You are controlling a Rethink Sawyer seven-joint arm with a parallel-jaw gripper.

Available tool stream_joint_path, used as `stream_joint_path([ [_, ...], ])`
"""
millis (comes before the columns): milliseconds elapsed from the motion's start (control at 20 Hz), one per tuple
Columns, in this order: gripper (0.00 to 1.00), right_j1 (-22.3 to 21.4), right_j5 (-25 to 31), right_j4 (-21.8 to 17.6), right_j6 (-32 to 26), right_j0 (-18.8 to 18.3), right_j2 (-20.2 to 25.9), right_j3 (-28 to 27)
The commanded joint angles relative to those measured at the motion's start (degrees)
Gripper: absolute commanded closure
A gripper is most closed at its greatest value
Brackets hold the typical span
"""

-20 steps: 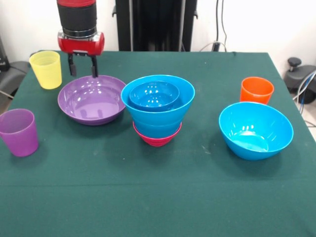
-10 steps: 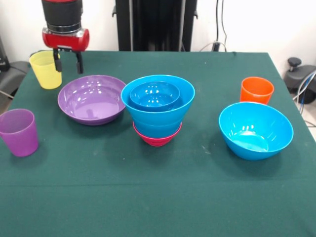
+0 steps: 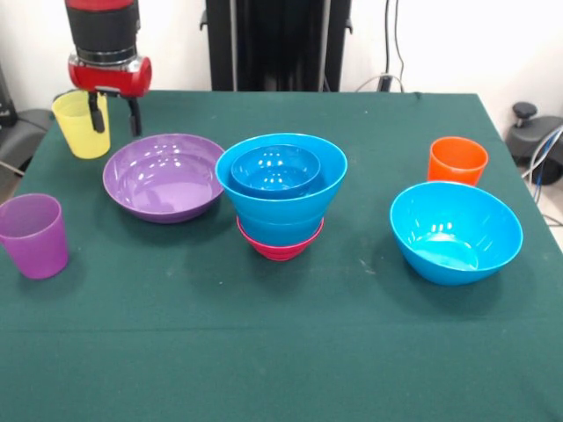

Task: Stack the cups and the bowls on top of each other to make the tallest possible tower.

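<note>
Front view. The claw [image 3: 113, 115] hung at far left with its two fingers spread and nothing between them, one finger in front of the yellow cup [image 3: 79, 125], the other just beside the cup's right edge and above the far rim of the purple bowl [image 3: 164, 176]. The tower [image 3: 281, 195] stood at mid-tabletop: a magenta bowl [image 3: 280, 248] at the base, blue bowls nested above it, the smallest blue bowl [image 3: 274, 169] innermost. Apart from it stood the purple cup [image 3: 34, 235] at near left, the orange cup [image 3: 457, 160] at far right and a loose blue bowl [image 3: 456, 231] nearer on the right. The green tabletop [image 3: 290, 352] was bare in front.

Judged step: reaching for the next piece, either the purple bowl or the yellow cup, both being near. The next move called for centring the spread fingers over one wall of the chosen piece, descending, and closing before any lift toward the tower.

No overhead view was supplied.
</note>
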Motion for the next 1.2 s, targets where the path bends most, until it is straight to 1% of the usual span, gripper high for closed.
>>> stream_joint_path([
  [50,0.0,7.29,-1.12,-7.22,-14.97,2.28,-0.66,-6.6],
  [250,0.0,8.73,-1.61,-8.36,-14.18,2.69,-0.89,-7.69],
  [450,0.0,9.3,-1.48,-8.66,-14.81,2.33,-0.63,-8.25],
  [750,0.0,8.94,-1.0,-8.45,-15.23,2.15,-0.27,-7.96],
  [900,0.0,8.2,-0.28,-7.35,-15.77,1.61,0.13,-7.09],
  [1000,0.0,5.39,0.5,-5.76,-15.39,1.54,0.72,-4.96],
  [1050,0.0,2.91,0.9,-4.66,-14.77,1.67,1.09,-3.05],
  [1200,0.0,-5.16,3.33,0.74,-15.05,1.27,3.71,2.3],
])
